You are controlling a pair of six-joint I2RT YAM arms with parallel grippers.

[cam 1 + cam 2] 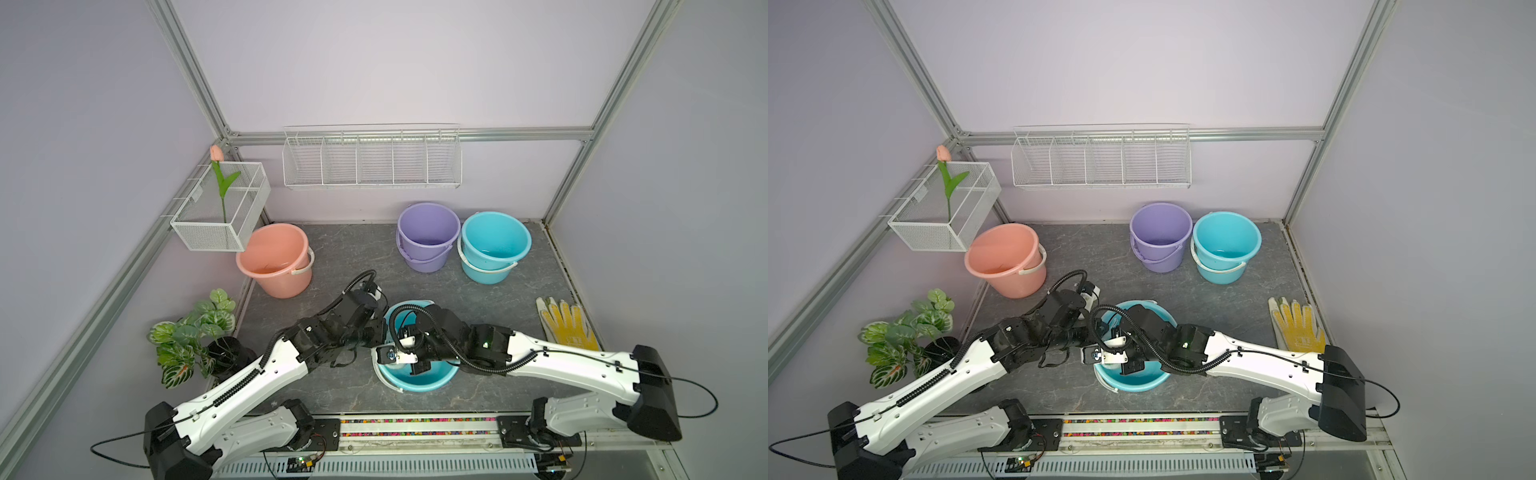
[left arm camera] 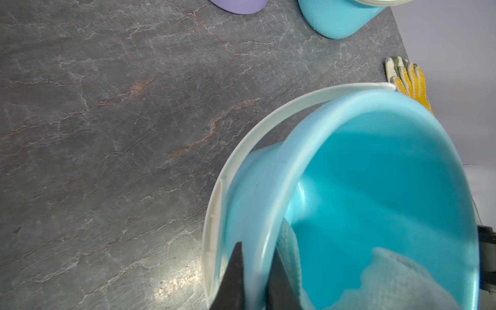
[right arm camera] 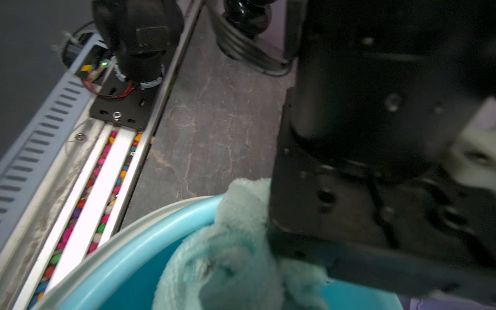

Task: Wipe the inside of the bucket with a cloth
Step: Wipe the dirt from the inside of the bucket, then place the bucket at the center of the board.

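A light blue bucket (image 1: 415,386) (image 1: 1133,384) stands near the table's front middle, its white handle down round the rim. My left gripper (image 2: 256,268) (image 1: 377,332) is shut on the bucket's left rim (image 2: 271,204), one finger outside the wall and one inside. My right gripper (image 1: 420,368) reaches down into the bucket from the right. The pale mint-green cloth (image 3: 228,268) (image 2: 397,279) is bunched round its jaws and hides the fingers. The cloth lies against the inner wall next to the left gripper's inside finger. The left arm's black wrist (image 3: 375,134) fills much of the right wrist view.
A pink bucket (image 1: 276,259) stands back left; a purple bucket (image 1: 428,237) and another blue bucket (image 1: 494,245) at the back. A yellow-and-white glove (image 1: 567,324) lies at the right edge. A potted plant (image 1: 195,336) sits left, wire baskets (image 1: 372,158) on the walls.
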